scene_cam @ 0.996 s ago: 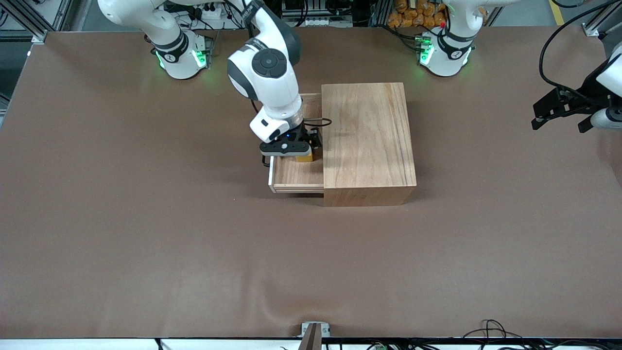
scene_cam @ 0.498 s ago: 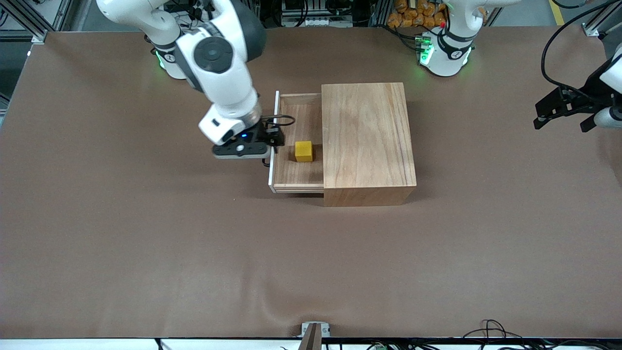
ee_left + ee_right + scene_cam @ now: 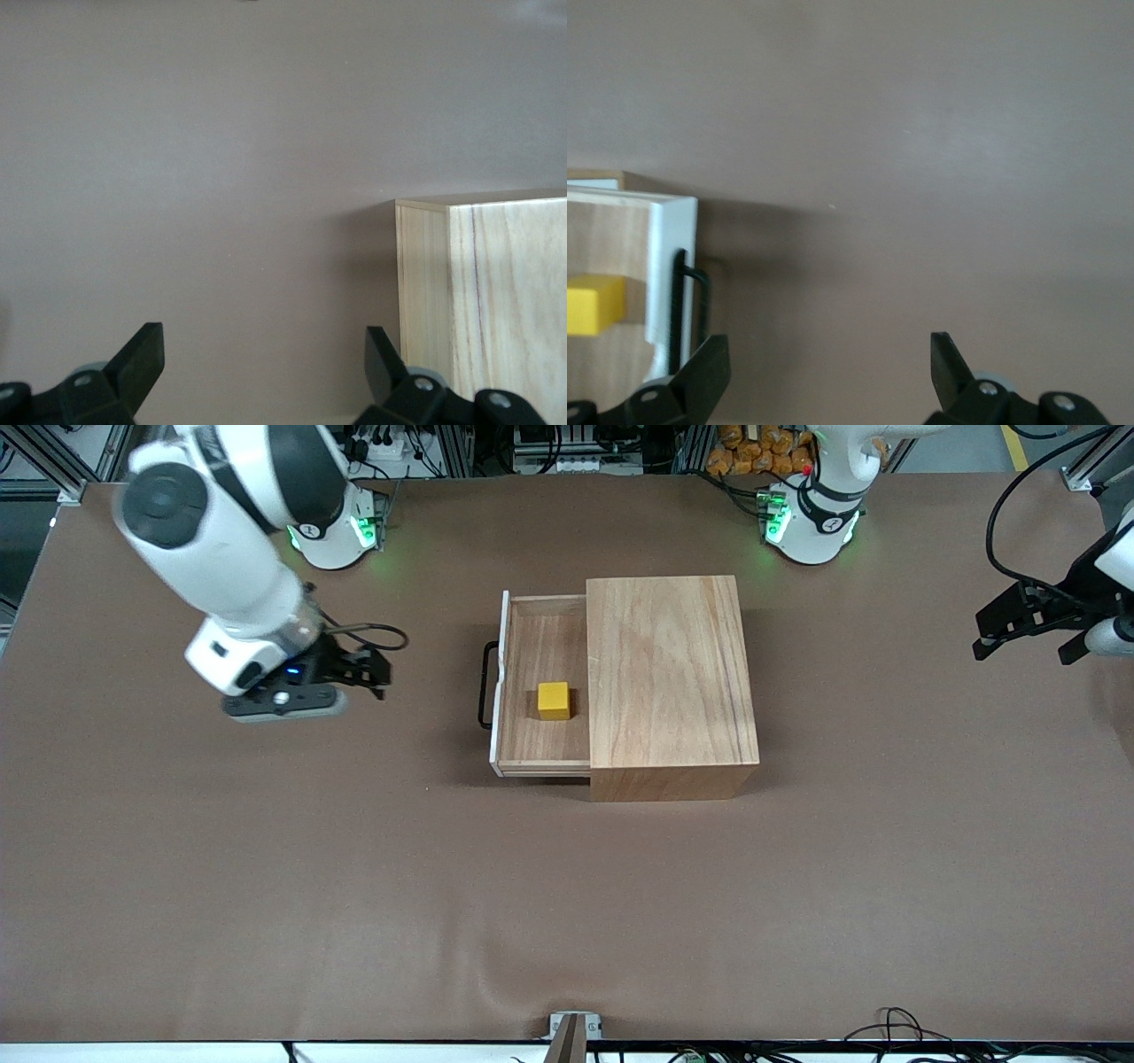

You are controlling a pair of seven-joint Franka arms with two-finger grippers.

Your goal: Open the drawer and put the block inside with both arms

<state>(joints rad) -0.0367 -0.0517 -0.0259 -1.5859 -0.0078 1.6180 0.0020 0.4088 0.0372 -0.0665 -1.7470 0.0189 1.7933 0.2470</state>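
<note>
The drawer (image 3: 532, 744) stands pulled out of the wooden box (image 3: 669, 682) toward the right arm's end of the table, its black wire handle (image 3: 485, 685) on the white-edged front panel. The yellow block (image 3: 554, 701) rests inside the drawer; it also shows in the right wrist view (image 3: 594, 305) with the handle (image 3: 687, 305). My right gripper (image 3: 354, 676) is open and empty, up over bare table beside the drawer's front. My left gripper (image 3: 1019, 624) is open and empty, held over the left arm's end of the table; its wrist view shows the box (image 3: 483, 292).
A brown mat (image 3: 567, 903) covers the table. The two green-lit arm bases (image 3: 332, 527) (image 3: 811, 522) stand along the edge farthest from the front camera. Cables (image 3: 886, 1027) lie at the near edge.
My right gripper has let go of the block, left it in the drawer, and swung away toward the right arm's end of the table. The left arm has barely moved.
</note>
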